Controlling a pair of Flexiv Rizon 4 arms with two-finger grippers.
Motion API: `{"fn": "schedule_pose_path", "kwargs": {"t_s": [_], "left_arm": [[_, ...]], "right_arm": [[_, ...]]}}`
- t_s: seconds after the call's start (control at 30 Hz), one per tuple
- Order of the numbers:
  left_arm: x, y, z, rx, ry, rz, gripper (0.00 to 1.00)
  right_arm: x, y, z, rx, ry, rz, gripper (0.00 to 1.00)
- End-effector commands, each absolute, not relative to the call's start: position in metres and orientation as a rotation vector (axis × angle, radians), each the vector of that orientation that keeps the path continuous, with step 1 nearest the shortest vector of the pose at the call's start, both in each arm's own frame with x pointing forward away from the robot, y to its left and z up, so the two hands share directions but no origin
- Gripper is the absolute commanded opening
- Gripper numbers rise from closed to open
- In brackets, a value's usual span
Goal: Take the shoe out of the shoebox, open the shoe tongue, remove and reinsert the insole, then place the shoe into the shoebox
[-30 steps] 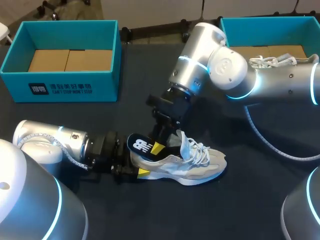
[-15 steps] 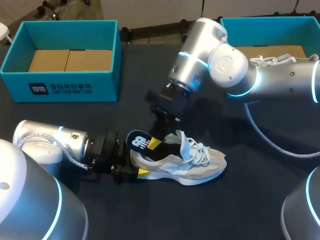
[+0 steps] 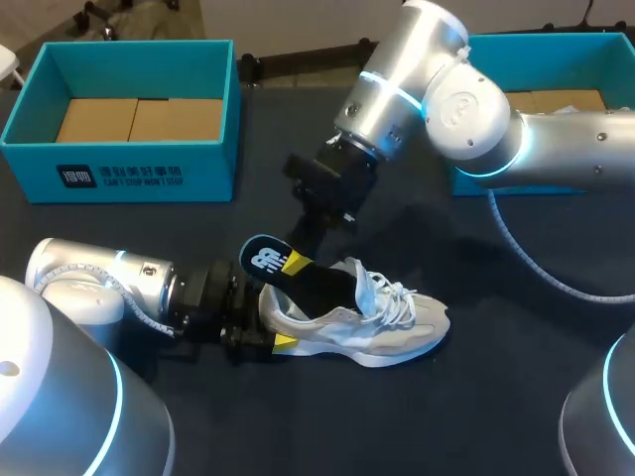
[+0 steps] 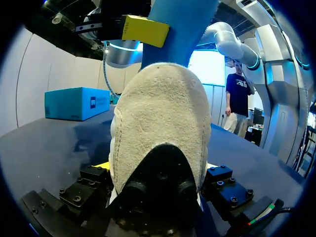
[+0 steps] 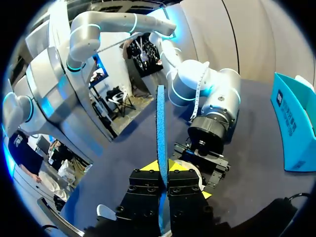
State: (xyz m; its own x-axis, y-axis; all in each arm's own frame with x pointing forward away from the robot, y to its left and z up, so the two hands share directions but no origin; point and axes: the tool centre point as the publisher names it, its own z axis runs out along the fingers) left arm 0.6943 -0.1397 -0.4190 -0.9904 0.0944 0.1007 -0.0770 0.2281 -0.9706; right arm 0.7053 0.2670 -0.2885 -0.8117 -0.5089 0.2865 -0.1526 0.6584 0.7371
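While your right pincer (image 5: pixel 161 170) pinches the insole (image 5: pixel 160 123) edge-on between its fingers, judged light and floppy, grip it near the heel end; your left pincer (image 4: pixel 156 166) clamps the shoe (image 3: pixel 382 325) by its heel.

Head view lit evenly from overhead. Dark table (image 3: pixel 516 397) rendered matte; soft shadow thrown on it under right arm (image 3: pixel 466 99) and along shoe (image 3: pixel 377 327) sole. Bright highlights caught on silver arm shells, cyan rings glowing. Left wrist view: pale heel well lit, lower heel sunk in shade, faint sheen on tabletop. Right wrist view: insole (image 5: pixel 161 123) edge and yellow fingertips (image 5: pixel 149 167) brightly lit
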Motion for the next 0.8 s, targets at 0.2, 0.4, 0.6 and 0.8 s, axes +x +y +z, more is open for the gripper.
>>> {"fn": "schedule_pose_path", "kwargs": {"t_s": [0.2, 0.4, 0.6, 0.8], "left_arm": [[0.695, -0.140, -0.419, -0.017, -2.351, 1.868, 0.00], [0.695, -0.140, -0.419, -0.017, -2.351, 1.868, 0.00], [0.695, -0.140, -0.419, -0.017, -2.351, 1.868, 0.00], [0.695, -0.140, -0.419, -0.017, -2.351, 1.868, 0.00]], "right_arm": [[0.705, 0.269, -0.288, 0.533, -2.402, -1.017, 0.00], [0.713, 0.290, -0.250, 0.636, -2.395, -1.077, 0.00], [0.716, 0.289, -0.220, 0.602, -2.371, -1.123, 0.00], [0.726, 0.275, -0.182, 0.709, -2.303, -1.310, 0.00]]}}
